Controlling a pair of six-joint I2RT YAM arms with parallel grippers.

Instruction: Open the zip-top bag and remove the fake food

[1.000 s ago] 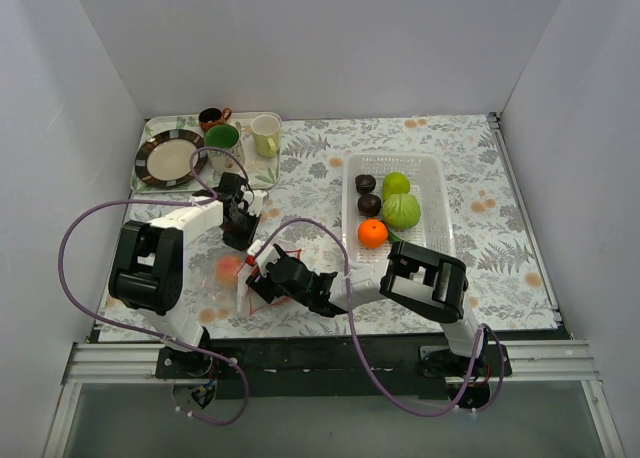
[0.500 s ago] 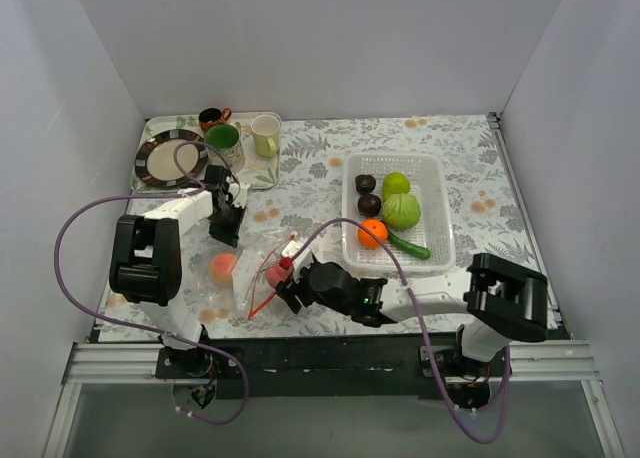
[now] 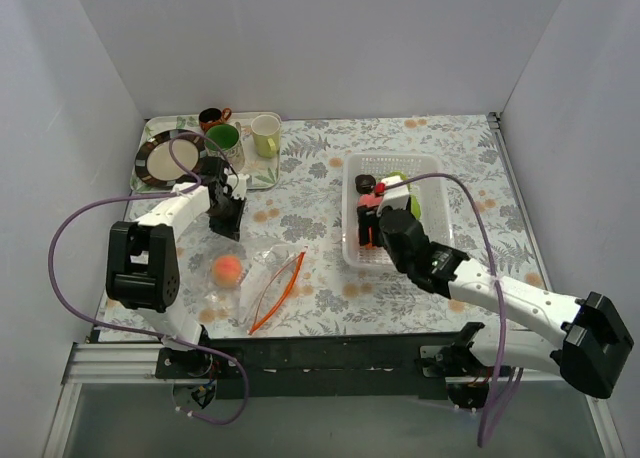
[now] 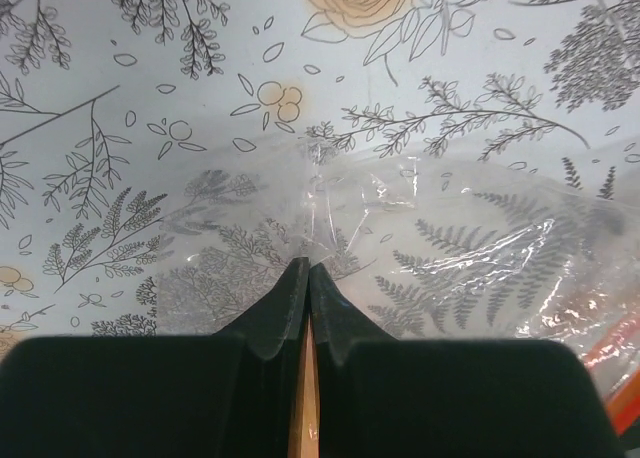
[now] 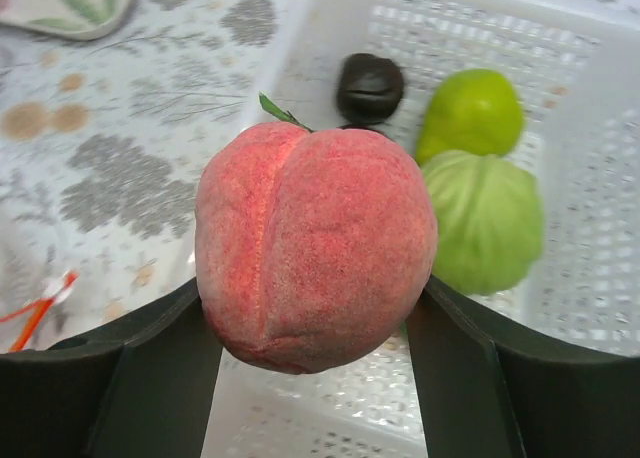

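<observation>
The clear zip-top bag (image 3: pixel 262 270) lies open on the floral cloth, its orange-red zip strip (image 3: pixel 279 290) towards the near edge. A pink-orange fake fruit (image 3: pixel 228 269) sits inside it. My left gripper (image 3: pixel 229 222) is shut, pinching the bag's far corner; in the left wrist view the closed tips (image 4: pixel 308 270) bite the crinkled plastic (image 4: pixel 450 243). My right gripper (image 3: pixel 368 225) hangs over the white basket's (image 3: pixel 395 159) left side. It is shut on a pink peach (image 5: pixel 315 243), held between both fingers (image 5: pixel 160 358). Below it lie a dark piece (image 5: pixel 370 86) and two green fruits (image 5: pixel 472 113).
At the back left a tray (image 3: pixel 262 174) carries a striped plate (image 3: pixel 169 159), a green mug (image 3: pixel 222 138), a cream mug (image 3: pixel 266 134) and a small brown cup (image 3: pixel 212 116). White walls close in three sides.
My right arm has swung from the bag's mouth across to the basket, carrying the peach. The left gripper has stayed shut on the bag, shifting slightly back.
</observation>
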